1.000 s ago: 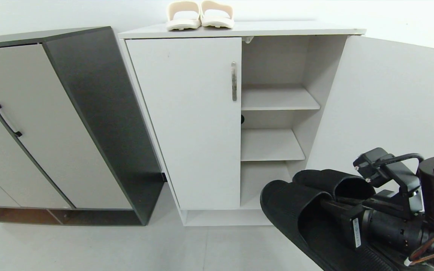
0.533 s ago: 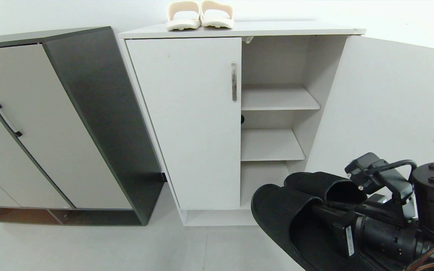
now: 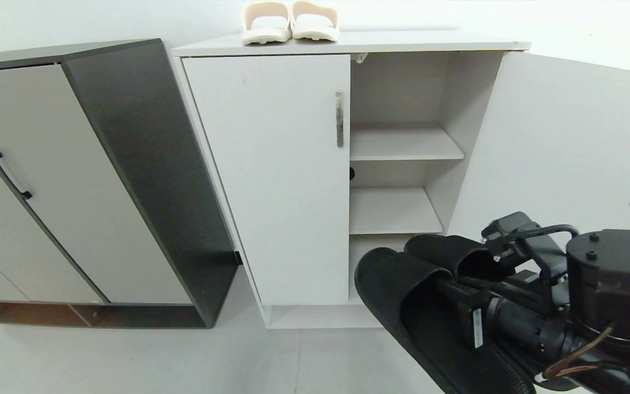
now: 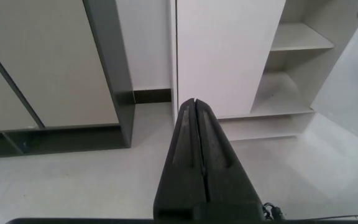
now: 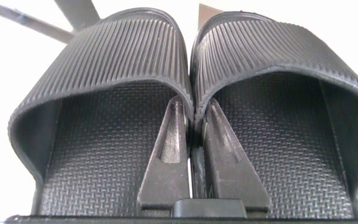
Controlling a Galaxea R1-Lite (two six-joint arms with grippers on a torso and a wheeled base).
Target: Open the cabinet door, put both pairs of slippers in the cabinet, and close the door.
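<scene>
Our right gripper (image 5: 193, 112) pinches the pair of black ribbed rubber slippers (image 3: 402, 279) by their two touching inner strap edges, just in front of the open lower bay of the white wooden cabinet (image 3: 271, 180). We judge them light, soft and floppy, so the joined straps suit a grip. The pair of cream foam slippers (image 3: 290, 22) sits atop the cabinet. Our left gripper (image 4: 194, 109) is closed, empty.

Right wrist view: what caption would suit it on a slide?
Right tool pinching the adjoining strap edges of a black slipper pair, holding both at once.
</scene>
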